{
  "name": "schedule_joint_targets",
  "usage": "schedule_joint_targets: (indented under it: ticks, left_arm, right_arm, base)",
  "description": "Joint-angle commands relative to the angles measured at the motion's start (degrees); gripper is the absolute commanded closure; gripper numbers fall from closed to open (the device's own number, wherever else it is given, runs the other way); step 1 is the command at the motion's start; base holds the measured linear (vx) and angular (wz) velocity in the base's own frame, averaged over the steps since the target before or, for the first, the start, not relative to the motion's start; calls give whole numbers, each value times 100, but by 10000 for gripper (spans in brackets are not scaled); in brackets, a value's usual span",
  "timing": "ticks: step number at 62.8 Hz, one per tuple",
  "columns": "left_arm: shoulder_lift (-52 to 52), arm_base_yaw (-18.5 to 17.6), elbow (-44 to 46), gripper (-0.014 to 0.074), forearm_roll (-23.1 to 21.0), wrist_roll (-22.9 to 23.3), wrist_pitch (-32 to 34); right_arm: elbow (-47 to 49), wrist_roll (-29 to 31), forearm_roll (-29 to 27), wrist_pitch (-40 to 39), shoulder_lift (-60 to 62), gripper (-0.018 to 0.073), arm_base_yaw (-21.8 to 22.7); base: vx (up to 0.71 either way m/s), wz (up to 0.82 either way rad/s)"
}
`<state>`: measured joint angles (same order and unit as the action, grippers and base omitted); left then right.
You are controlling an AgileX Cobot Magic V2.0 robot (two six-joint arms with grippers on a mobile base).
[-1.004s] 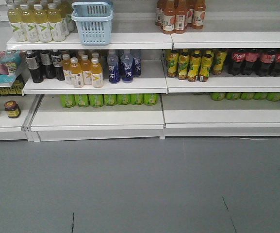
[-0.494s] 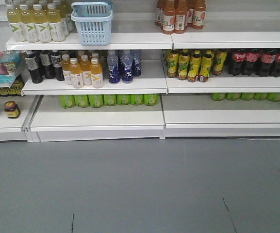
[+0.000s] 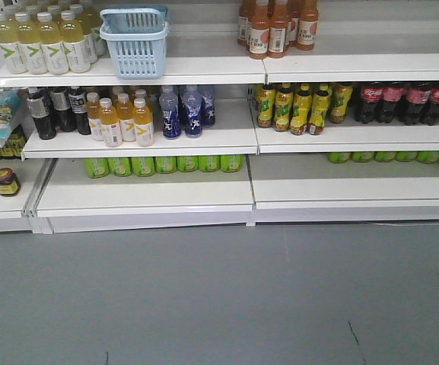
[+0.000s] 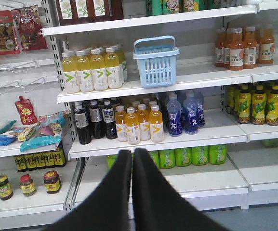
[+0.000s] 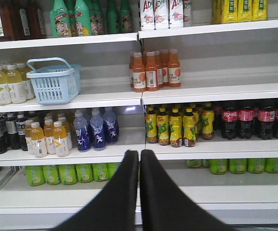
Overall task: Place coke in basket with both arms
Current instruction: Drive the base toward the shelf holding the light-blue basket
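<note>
Lighting: bright, even, diffuse. Shadows: soft, beneath white metal shelves (image 3: 143,194). Sharpness: fair; slight grain on smooth grey floor (image 3: 219,304).

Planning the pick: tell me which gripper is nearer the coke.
Right. The right gripper has the coke up to its right; the left gripper sits further left, no coke in its view.

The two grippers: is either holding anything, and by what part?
Nothing is held. The left gripper and right gripper are shut empty; the coke stands on its shelf.
</note>
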<state>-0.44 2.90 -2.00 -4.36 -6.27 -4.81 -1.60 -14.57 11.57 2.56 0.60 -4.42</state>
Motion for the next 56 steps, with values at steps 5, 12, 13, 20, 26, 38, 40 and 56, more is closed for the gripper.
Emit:
schedule_joint_targets:
  ticks: [5,12,13,20,26,38,40,56]
  left_arm:
    - [-111,1,181,603,-47,30,395]
    - [-111,1,181,603,-47,30,395]
    - [-111,1,181,603,-47,30,395]
    - [-111,1,181,603,-47,30,395]
    - [-111,1,181,603,-47,30,395]
    - [-111,1,181,603,-47,30,395]
    - [-111,1,181,603,-47,30,395]
    - [-111,1,181,603,-47,30,389]
  right_arm:
    - [-47,14,48,-411,74,564,33]
    - [-47,14,48,-411,74,564,33]
    - [-47,14,48,-411,74,564,33]
    - [-47,14,48,-411,74,564,33]
    - [-47,14,48,-411,74,564,33]
    - [-47,14,48,-417,74,564,33]
    - [-47,14,48,-417,74,564,33]
    - [-47,14,48,-417,74,564,33]
  base:
    - [13,1]
    - [13,9]
    - [13,13]
    - [14,16]
    - [16,13]
    - [18,2]
    - [20,-3]
    - [21,-2]
